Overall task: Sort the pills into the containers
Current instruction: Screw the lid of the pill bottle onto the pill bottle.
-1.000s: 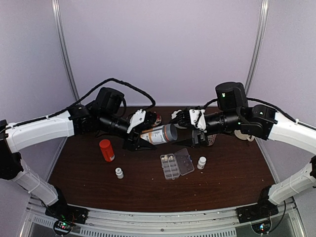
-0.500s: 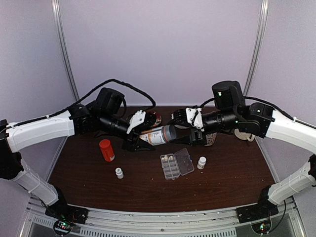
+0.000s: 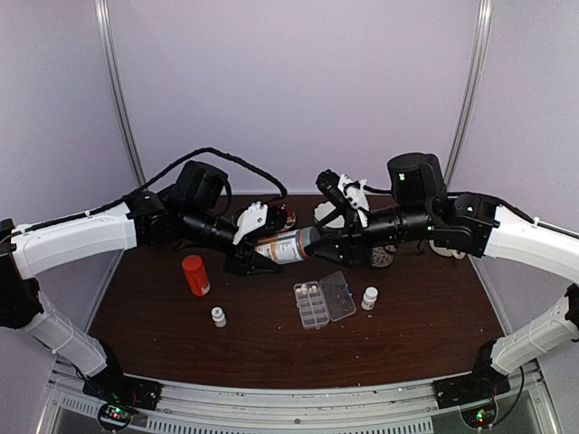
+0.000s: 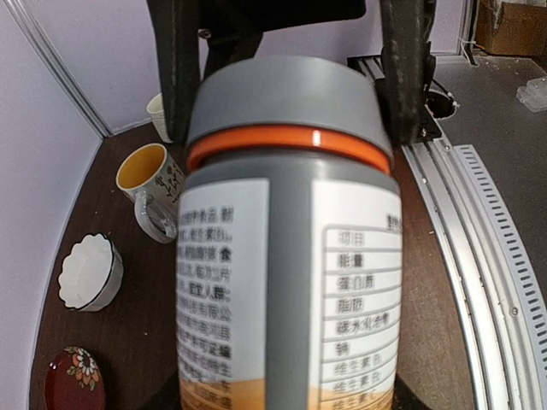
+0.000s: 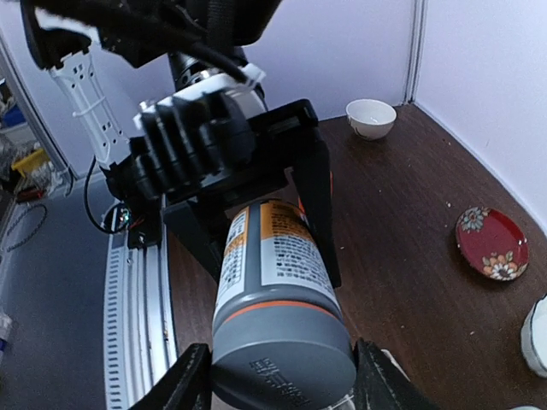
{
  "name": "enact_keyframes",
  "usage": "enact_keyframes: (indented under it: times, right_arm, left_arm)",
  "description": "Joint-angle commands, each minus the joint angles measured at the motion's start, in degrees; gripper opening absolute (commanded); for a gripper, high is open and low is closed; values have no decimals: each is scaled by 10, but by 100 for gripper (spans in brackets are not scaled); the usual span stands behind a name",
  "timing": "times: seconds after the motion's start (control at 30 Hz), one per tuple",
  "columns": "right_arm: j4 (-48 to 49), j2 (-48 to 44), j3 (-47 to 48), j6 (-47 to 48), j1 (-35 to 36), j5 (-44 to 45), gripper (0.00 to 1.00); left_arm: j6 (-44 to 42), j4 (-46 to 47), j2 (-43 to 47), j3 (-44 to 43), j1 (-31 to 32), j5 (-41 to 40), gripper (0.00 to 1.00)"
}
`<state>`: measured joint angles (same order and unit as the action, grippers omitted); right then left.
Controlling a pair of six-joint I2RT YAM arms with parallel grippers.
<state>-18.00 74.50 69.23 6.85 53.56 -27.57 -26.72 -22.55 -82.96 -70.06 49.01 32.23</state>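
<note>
Top view, change: the right pincer (image 3: 318, 242) has swung in from the right of the bottle (image 3: 280, 247) and now sits over its grey cap (image 3: 310, 240). A second ago it hung clear of it.
Top view, left pincer (image 3: 256, 255): unmoved, clamped on the bottle's body. The bottle is held level above the counter (image 3: 407, 334).
Top view, pill box (image 3: 311, 306): on the counter, nearer the bases than the bottle. Its lid (image 3: 340, 296) lies open to the right, with a white bottle (image 3: 369, 297) just beside it.
Top view, pills: too small to tell.
Left wrist view, bottle (image 4: 286, 256): fills the view, cap (image 4: 286, 94) at the far end. The right pincer's fingers (image 4: 400, 85) stand one on each side of the cap, touching it.
Right wrist view, cap (image 5: 282, 363): sits between this pincer's own fingers (image 5: 192, 384), the jaws closed in on its sides. The left pincer (image 5: 256, 218) grips the bottle (image 5: 273, 248) behind.
Meaning, judged: the step in hand is uncapping, and both arms now have the bottle. Nothing is poured yet. A twist of the cap comes next while the left holds firm.
Risk, judged: the bottle lies level, so its contents may spill when it opens.
</note>
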Motion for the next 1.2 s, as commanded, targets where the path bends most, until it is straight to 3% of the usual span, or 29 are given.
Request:
enact_keyframes:
  times: [0.0,0.17,0.37,0.47,0.63,0.83,1.0,1.13,1.17]
  right_arm:
    - [18,-7,-7,-247,9,50,13]
    - [-4,-3,-2,-401,9,83,15]
    - [-35,31,23,-559,8,36,17]
    - [2,36,8,-637,6,-4,18]
    - [4,50,25,-660,-8,-30,19]
    - [78,98,24,-796,-45,-143,17]
    - [137,123,22,-904,-59,-200,23]
    - [297,121,-27,-1033,-64,-210,26]
    - [338,120,-40,-1064,-65,-206,31]
  left_arm:
    - [-4,66,-2,-14,4,-12,0]
    - [-9,72,-4,-15,4,-23,0]
    - [-19,64,-8,-20,4,-44,0]
    - [-29,55,-8,-22,6,-74,0]
    - [-57,40,-9,-24,8,-115,0]
    - [-86,58,-18,-38,10,-191,0]
    - [-126,90,-24,-42,14,-268,0]
    - [-150,94,-28,-45,14,-306,0]
    - [-150,95,-27,-44,14,-305,0]
